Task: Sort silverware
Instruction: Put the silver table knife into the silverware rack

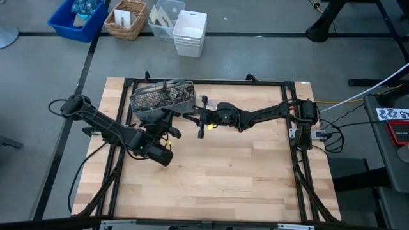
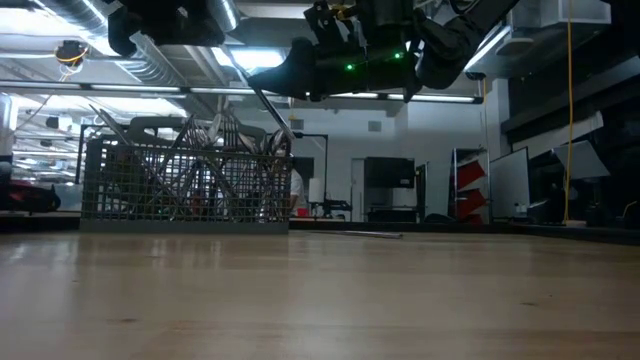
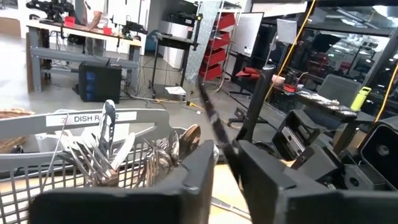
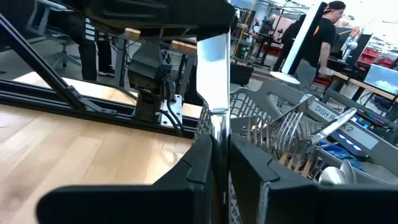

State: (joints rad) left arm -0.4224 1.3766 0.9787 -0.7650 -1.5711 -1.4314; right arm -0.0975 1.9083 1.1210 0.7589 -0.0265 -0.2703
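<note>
The grey wire-mesh caddy (image 1: 160,96) (image 2: 185,185) stands at the table's far side, left of centre. Several pieces of silverware (image 3: 106,149) (image 4: 292,140) stand in it. My right gripper (image 1: 192,116) (image 4: 219,162) reaches in from the right and is shut on one flat shiny piece (image 4: 214,81). In the low view that piece (image 2: 270,110) hangs slanted by the caddy's right end. My left gripper (image 1: 174,118) (image 3: 227,174) comes from the left. Its fingers stand either side of the same piece (image 3: 214,118), seen edge-on, with a narrow gap. My right gripper pinches the flat shiny strip (image 4: 217,134) between its two fingers, coming level from the table's right, its fingers across the piece. The piece juts out past the fingers toward my left gripper, lifted clear of the table. Whether my left gripper's fingers (image 3: 261,174) touch the piece I cannot tell.
A slim thing lies flat on the wood behind the grippers (image 2: 365,234). Beyond the far edge stand a blue bin (image 1: 77,19), a wicker basket (image 1: 126,19) and a white bin (image 1: 190,32). A black frame (image 1: 211,82) rims the table. A person (image 4: 317,37) stands in the room.
</note>
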